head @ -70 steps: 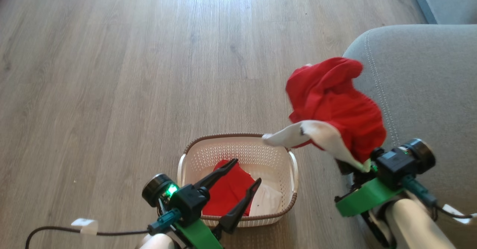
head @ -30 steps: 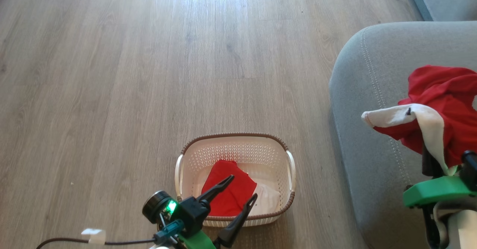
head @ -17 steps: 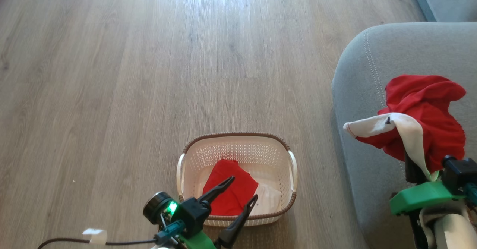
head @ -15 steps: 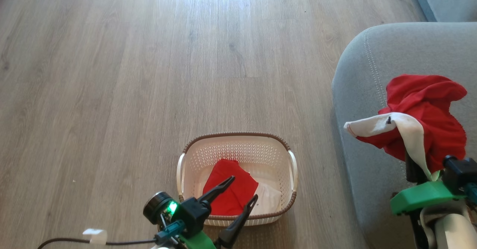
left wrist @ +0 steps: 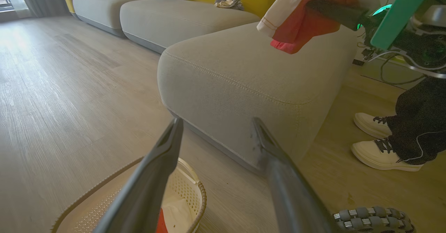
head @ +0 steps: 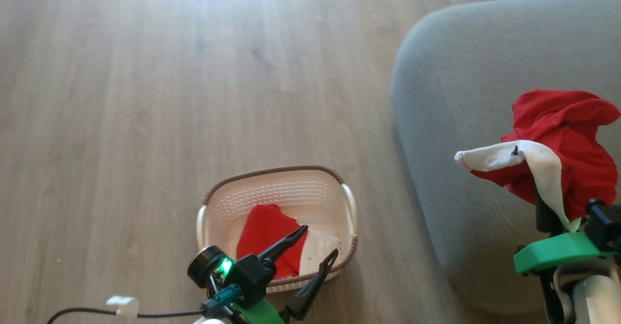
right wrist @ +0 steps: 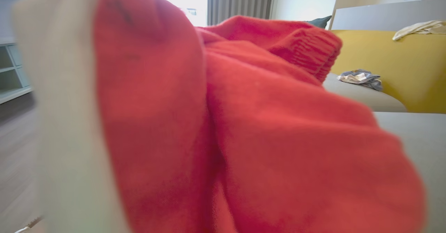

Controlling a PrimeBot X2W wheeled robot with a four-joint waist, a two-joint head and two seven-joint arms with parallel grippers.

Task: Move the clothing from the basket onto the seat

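The garment [head: 563, 139] looks soft, light, floppy: any bunched fold gives a hold. Right tool [head: 546, 207] clamps it; left tool [head: 318, 240] gapes empty.

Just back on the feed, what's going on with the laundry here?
The right tool is shut on a red and white garment, holding it up over the grey seat, not yet released. The left tool hangs open above the basket, where a second red and white piece lies. A person's pale shoes stand beside the seat.
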